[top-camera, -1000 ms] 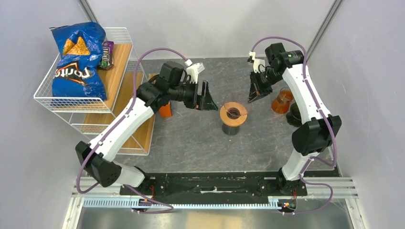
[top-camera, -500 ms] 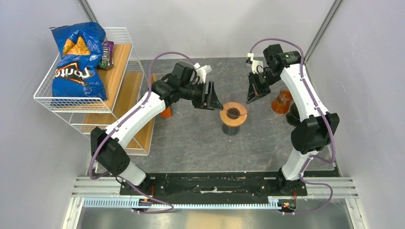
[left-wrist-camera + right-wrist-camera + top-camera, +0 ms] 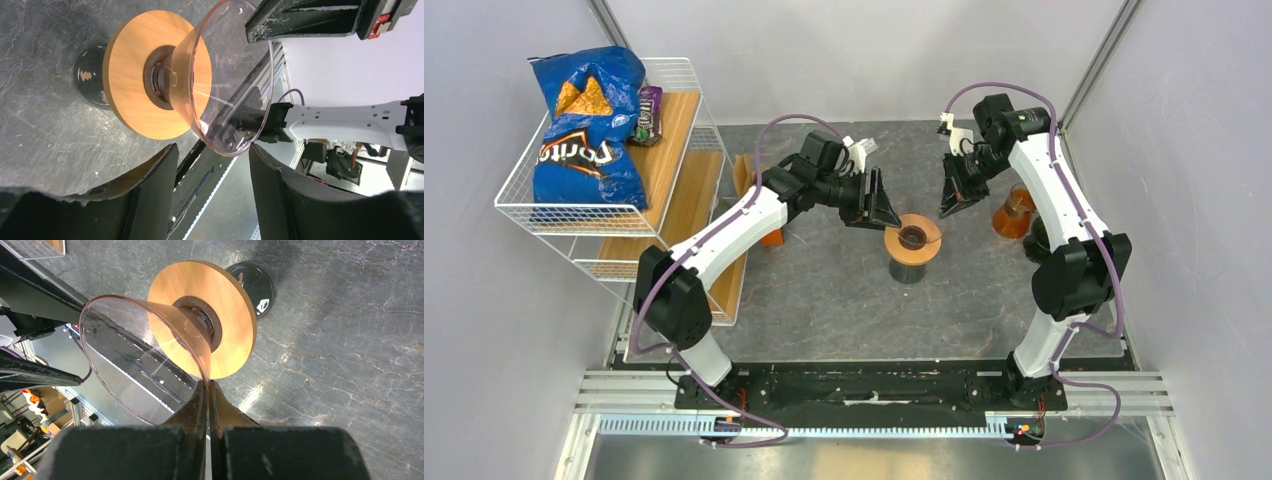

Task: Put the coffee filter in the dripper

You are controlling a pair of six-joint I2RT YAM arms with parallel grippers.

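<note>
Clear glass dripper with wooden collar [image 3: 150, 100] stands just beyond the wide-spread left fingers [image 3: 150, 200]. The right fingers [image 3: 192, 410], pressed together, meet its rim. Neither holds a filter, and closing the left fingers on the rim is likely next.

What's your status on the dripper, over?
Left gripper open, empty, beside clear cone dripper with wooden collar. Right gripper shut on its rim. Filter in neither gripper.
</note>
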